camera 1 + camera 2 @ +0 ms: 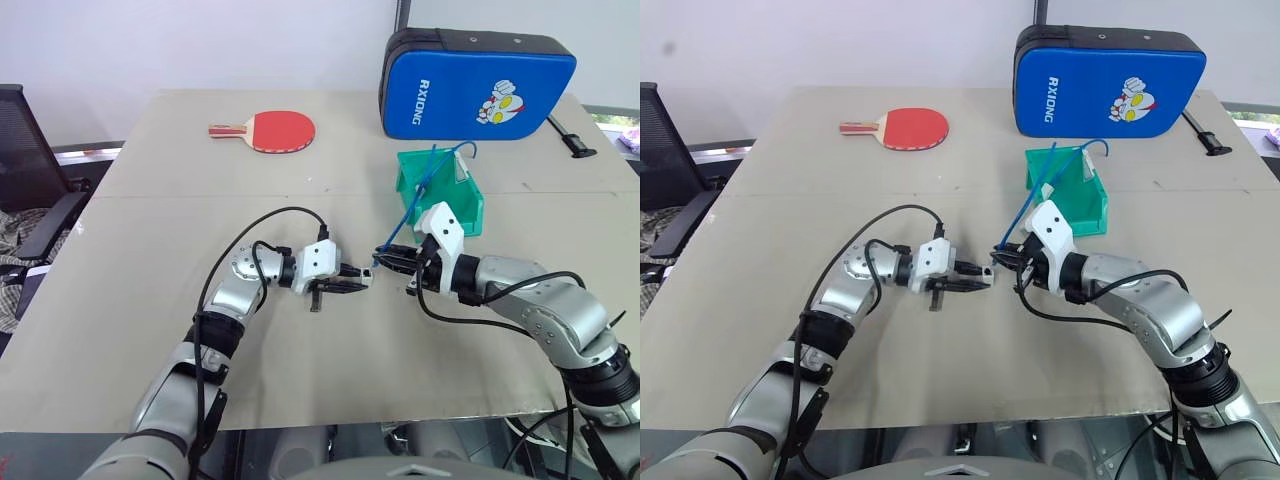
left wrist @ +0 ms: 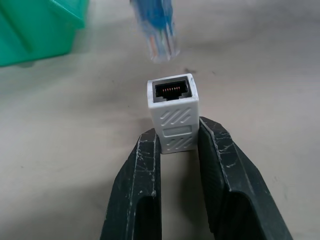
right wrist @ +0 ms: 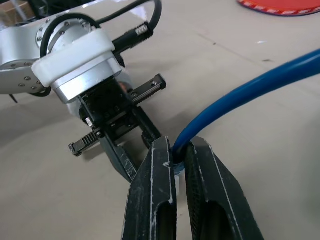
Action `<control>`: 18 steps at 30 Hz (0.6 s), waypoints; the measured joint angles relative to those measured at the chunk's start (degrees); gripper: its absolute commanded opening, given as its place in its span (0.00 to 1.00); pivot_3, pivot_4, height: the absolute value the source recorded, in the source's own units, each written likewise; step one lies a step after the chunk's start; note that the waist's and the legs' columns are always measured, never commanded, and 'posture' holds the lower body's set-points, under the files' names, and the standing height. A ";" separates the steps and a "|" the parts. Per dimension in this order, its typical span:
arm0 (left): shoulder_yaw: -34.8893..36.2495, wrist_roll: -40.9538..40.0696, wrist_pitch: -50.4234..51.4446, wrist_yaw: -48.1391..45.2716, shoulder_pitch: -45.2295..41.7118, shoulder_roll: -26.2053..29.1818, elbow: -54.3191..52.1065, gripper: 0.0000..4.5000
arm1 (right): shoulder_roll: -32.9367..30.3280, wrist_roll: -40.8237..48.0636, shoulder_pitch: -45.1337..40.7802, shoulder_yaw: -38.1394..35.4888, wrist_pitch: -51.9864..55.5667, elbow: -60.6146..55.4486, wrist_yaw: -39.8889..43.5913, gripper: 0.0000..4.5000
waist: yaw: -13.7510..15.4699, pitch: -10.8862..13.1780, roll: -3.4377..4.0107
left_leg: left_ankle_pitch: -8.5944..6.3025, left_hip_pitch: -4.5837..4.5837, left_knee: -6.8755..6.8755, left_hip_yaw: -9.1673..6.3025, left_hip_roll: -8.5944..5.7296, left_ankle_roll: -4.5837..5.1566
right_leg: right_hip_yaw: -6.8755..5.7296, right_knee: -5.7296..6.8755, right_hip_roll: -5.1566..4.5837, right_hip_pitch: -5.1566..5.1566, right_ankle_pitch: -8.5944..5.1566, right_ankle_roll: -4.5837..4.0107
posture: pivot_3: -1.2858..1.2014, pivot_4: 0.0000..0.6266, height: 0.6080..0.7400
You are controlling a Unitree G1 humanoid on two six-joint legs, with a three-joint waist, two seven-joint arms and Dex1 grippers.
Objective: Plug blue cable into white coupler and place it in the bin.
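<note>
Above the middle of the table, my left gripper [image 1: 358,281] is shut on the white coupler [image 2: 174,112]. The coupler's dark socket faces the clear plug [image 2: 160,37] of the blue cable [image 1: 405,215], a short gap away. My right gripper [image 3: 179,147] is shut on the blue cable just behind that plug, and its tips point toward the left gripper [image 3: 117,137]. From the right gripper the cable rises back into the green bin [image 1: 470,205], which stands just behind the right hand, and it loops over the bin's rim.
A red table-tennis paddle [image 1: 272,130] lies at the far left of the table. The blue padded case [image 1: 475,85] stands at the far right, behind the bin. A black tool [image 1: 570,135] lies right of it. A dark chair [image 1: 25,170] stands off the left edge.
</note>
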 measured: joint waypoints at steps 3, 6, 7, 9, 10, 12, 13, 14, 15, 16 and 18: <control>-0.08 0.37 -0.34 0.06 -0.21 -0.05 0.12 0.10 | 0.19 -0.86 -0.74 0.20 0.11 0.04 1.14 0.00 | 0.00 0.00 0.00 | 0.00 0.00 0.01 0.00 0.00 0.00 | 0.00 0.01 0.00 0.00 0.00 0.00 | 0.52 0.24 0.93; -0.13 1.05 -0.36 0.20 -0.56 -0.18 0.16 0.10 | 0.74 -3.82 -1.11 2.24 -0.28 1.55 2.78 0.00 | -0.01 0.00 0.01 | 0.00 0.03 0.01 0.00 -0.01 0.00 | -0.01 0.04 0.01 0.00 0.00 0.00 | 0.52 0.24 0.93; -0.14 1.13 -0.34 0.20 -0.59 -0.20 0.16 0.10 | 0.72 -4.96 -1.17 2.33 -0.41 1.65 3.25 0.00 | -0.01 -0.01 0.01 | 0.00 0.03 0.01 -0.01 0.00 0.00 | -0.01 0.04 0.01 0.01 0.00 0.00 | 0.52 0.24 0.93; -0.14 1.18 -0.33 0.25 -0.59 -0.22 0.16 0.10 | 0.72 -6.41 -1.16 2.38 -0.69 1.83 4.06 0.00 | -0.01 -0.01 0.01 | 0.00 0.04 0.01 0.00 0.00 0.00 | -0.01 0.04 0.01 0.02 0.00 0.01 | 0.52 0.24 0.93; -0.13 1.20 -0.33 0.26 -0.59 -0.22 0.16 0.10 | 0.73 -6.88 -1.16 2.40 -0.72 1.88 4.36 0.00 | -0.01 -0.01 0.01 | 0.00 0.04 0.01 0.00 0.00 0.00 | -0.01 0.04 0.01 0.02 0.00 0.00 | 0.52 0.24 0.93; -0.13 1.23 -0.30 0.28 -0.59 -0.21 0.16 0.10 | 0.67 -8.42 -1.16 2.48 -0.83 1.88 5.38 0.00 | -0.01 -0.01 0.01 | 0.00 0.05 0.01 -0.01 0.00 0.00 | -0.01 0.05 0.01 0.02 0.00 0.01 | 0.52 0.24 0.93; -0.13 1.24 -0.29 0.29 -0.59 -0.20 0.16 0.10 | 0.56 -9.14 -1.17 2.74 -0.94 1.89 5.70 0.00 | -0.01 -0.01 0.01 | 0.00 0.06 0.01 -0.01 0.00 0.00 | -0.01 0.05 0.01 0.02 0.00 0.00 | 0.52 0.24 0.93; -0.13 1.25 -0.29 0.29 -0.59 -0.20 0.16 0.10 | 0.47 -9.67 -1.17 2.97 -1.04 1.91 5.97 0.00 | -0.01 -0.01 0.01 | 0.00 0.06 0.01 -0.01 0.00 0.00 | -0.01 0.06 0.01 0.02 0.00 0.00 | 0.52 0.24 0.93; -0.13 1.27 -0.27 0.30 -0.59 -0.20 0.16 0.10 | 0.18 -10.57 -1.29 3.43 -1.42 1.94 6.35 0.00 | -0.01 -0.01 0.01 | 0.00 0.06 0.01 0.00 0.00 0.00 | -0.01 0.06 0.01 0.02 0.00 0.00 | 0.52 0.24 0.93; -0.13 1.30 -0.26 0.32 -0.59 -0.20 0.16 0.10 | -0.23 -11.66 -1.57 3.77 -1.58 1.98 6.81 0.00 | -0.01 -0.01 0.01 | 0.00 0.07 0.01 0.00 0.00 0.00 | -0.01 0.06 0.01 0.02 0.00 0.00 | 0.52 0.24 0.93; -0.13 1.34 -0.25 0.38 -0.59 -0.19 0.16 0.10 | -0.59 -13.20 -1.92 4.21 -1.72 2.07 7.61 0.00 | -0.01 -0.01 0.01 | 0.00 0.08 0.01 0.00 -0.01 0.00 | -0.01 0.06 0.01 0.03 0.00 0.01 | 0.52 0.24 0.93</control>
